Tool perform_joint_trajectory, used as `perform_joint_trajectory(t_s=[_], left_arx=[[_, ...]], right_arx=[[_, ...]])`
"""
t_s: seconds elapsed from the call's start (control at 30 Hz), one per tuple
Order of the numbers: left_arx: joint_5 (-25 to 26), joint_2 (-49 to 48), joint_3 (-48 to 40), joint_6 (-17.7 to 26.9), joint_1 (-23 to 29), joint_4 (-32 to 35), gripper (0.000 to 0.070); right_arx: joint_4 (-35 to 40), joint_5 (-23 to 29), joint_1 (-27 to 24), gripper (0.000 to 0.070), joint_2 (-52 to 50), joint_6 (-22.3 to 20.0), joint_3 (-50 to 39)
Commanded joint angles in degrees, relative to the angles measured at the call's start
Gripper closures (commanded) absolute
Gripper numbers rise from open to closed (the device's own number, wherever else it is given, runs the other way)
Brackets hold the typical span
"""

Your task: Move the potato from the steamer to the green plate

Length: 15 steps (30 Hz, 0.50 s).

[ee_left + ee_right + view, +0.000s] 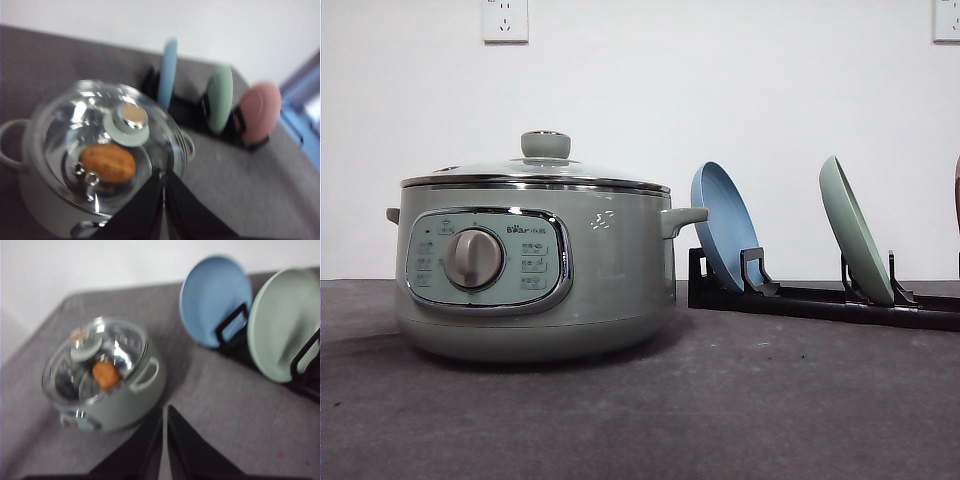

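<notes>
Inside lidded steamer [535, 270]: potato [107, 163]; green plate [856, 232] racked upright.

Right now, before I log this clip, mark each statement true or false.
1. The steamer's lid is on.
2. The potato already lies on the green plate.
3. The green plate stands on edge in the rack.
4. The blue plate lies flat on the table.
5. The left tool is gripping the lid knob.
1. True. The glass lid sits on the steamer.
2. False. The potato is inside the steamer, seen through the lid.
3. True. The green plate stands tilted in the black rack.
4. False. The blue plate also stands in the rack.
5. False. The left tool is shut and holds nothing, apart from the lid knob.
</notes>
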Motion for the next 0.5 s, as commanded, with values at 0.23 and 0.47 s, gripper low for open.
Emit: perform_joint_trajectory(t_s=[0.23, 0.47], left_arx=[[2.9, 9.5, 8.5, 11.3, -2.3, -6.2, 0.07], [2.9, 10.3, 8.5, 11.5, -2.3, -6.3, 0.0698]], right_arx=[[-3.9, -0.2, 4.0, 0.0696, 6.4, -10.6, 3.4], [-3.3, 0.5, 4.3, 0.0695, 6.3, -10.6, 3.4]])
